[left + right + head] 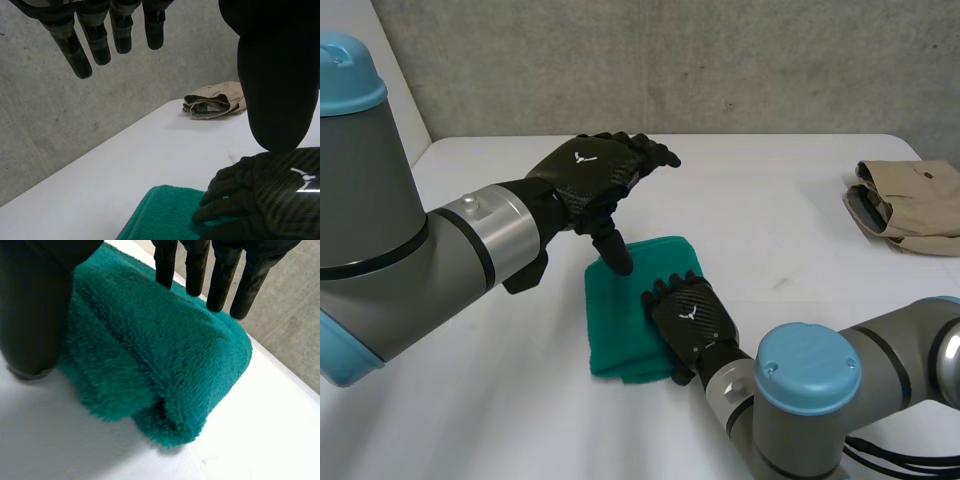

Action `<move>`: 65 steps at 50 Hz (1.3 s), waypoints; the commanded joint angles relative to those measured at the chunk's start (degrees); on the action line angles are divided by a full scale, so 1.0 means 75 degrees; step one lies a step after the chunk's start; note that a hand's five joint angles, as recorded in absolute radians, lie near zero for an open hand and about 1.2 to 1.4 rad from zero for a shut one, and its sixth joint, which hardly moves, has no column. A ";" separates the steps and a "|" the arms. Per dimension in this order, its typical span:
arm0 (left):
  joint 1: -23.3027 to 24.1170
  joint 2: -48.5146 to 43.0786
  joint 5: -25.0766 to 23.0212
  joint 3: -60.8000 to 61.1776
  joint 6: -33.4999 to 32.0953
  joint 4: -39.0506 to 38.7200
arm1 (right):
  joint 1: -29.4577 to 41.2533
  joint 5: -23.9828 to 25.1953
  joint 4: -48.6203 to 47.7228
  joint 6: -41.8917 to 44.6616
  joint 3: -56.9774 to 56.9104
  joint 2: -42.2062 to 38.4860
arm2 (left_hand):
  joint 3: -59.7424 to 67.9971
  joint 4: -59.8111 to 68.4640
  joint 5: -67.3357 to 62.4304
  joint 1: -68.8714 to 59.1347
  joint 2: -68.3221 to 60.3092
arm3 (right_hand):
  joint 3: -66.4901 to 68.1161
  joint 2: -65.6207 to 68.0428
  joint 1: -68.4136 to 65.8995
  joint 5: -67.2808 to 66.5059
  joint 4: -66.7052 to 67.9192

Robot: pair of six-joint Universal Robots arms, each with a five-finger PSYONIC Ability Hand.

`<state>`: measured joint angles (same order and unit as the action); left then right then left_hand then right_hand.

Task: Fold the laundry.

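— Where am I in the fold?

— Nearest you, your right hand (690,312) lies flat on the green towel (620,325), over its 4 o'clock part; its fingers (196,270) are straight and slightly spread, pressing the pile and pinching nothing; the towel sits mid-desk (770,230), already doubled into a thick pad with a rounded fold edge; I judge the fold is made and you are at the flattening step.

— And the other hand?

— Your left hand (590,170) hangs over the towel's 12 o'clock edge; its fingers (95,42) are straight, loosely spread, holding nothing; the thumb points down at the cloth, and I cannot tell if it touches.

— What next?

— Probably one more smoothing or fold; that calls for your left fingers coming down on the far edge while the right pins the pad; farther off, at 2 o'clock, a folded beige garment (910,205) lies well apart.
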<state>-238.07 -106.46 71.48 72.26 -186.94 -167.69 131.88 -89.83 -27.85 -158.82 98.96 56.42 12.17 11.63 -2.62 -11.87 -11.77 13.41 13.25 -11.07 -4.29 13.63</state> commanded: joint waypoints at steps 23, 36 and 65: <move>-0.0004 -0.0021 -0.0004 0.0056 0.0186 -0.0036 | -0.0017 0.0035 -0.0072 0.0445 -0.2050 -0.1299 | -0.0104 -0.0031 0.0164 0.0064 0.0051 | 0.3032 0.3054 -0.3345 -0.2915 0.3003; -0.0016 -0.0079 -0.0004 0.0068 0.0187 -0.0047 | -0.0040 0.0082 0.0151 0.0832 -0.3256 -0.1944 | -0.0104 -0.0031 0.0164 0.0064 0.0051 | 0.5073 0.5094 -0.5386 -0.4956 0.5044; -0.0145 -0.0044 -0.0004 0.0091 0.0397 -0.0141 | -0.1340 0.0422 0.1428 0.0855 -0.4102 -0.1863 | -0.0082 -0.0009 0.0142 0.0041 0.0029 | 0.8878 0.8900 -0.9191 -0.8761 0.8849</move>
<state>-238.63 -107.08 71.53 72.95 -185.24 -168.77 127.70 -87.14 -19.43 -152.61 66.22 37.62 12.17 11.63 -2.65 -11.87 -11.77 65.54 66.63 -51.89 -53.41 67.53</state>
